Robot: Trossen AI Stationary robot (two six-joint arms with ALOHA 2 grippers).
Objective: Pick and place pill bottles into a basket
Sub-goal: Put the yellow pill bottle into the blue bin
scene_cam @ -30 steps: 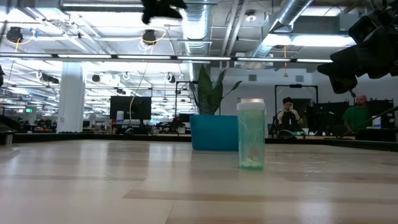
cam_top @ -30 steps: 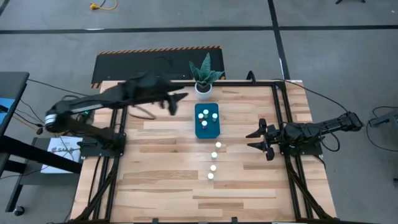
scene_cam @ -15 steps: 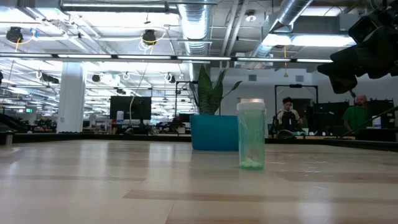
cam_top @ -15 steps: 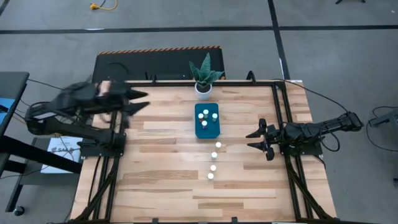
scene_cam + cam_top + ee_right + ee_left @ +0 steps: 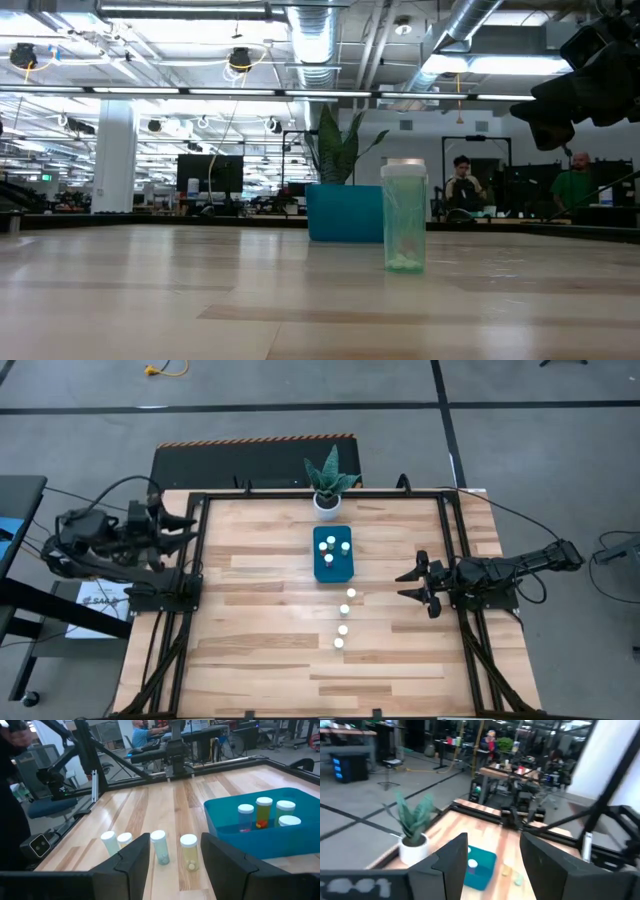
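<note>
The teal basket (image 5: 334, 565) sits at the table's middle, toward the far side, with white-capped pill bottles (image 5: 344, 546) standing in it. More pill bottles (image 5: 342, 630) stand upright on the wood in a short row on the basket's near side; they also show in the right wrist view (image 5: 159, 845). My left gripper (image 5: 190, 525) is open and empty at the table's far left edge, well away from the basket (image 5: 480, 867). My right gripper (image 5: 403, 586) is open and empty to the right of the row, pointing at it (image 5: 172, 860).
A white pot with a green plant (image 5: 328, 485) stands just beyond the basket at the far edge. A black metal frame (image 5: 445, 540) rims the table. In the low view the nearest bottle (image 5: 404, 230) stands before the basket (image 5: 345, 212). People sit in the room behind.
My left gripper has drawn back from above the table near the basket's far left toward the table's left edge, ending just at the frame. The right arm, bottles and basket have stayed where they were.
</note>
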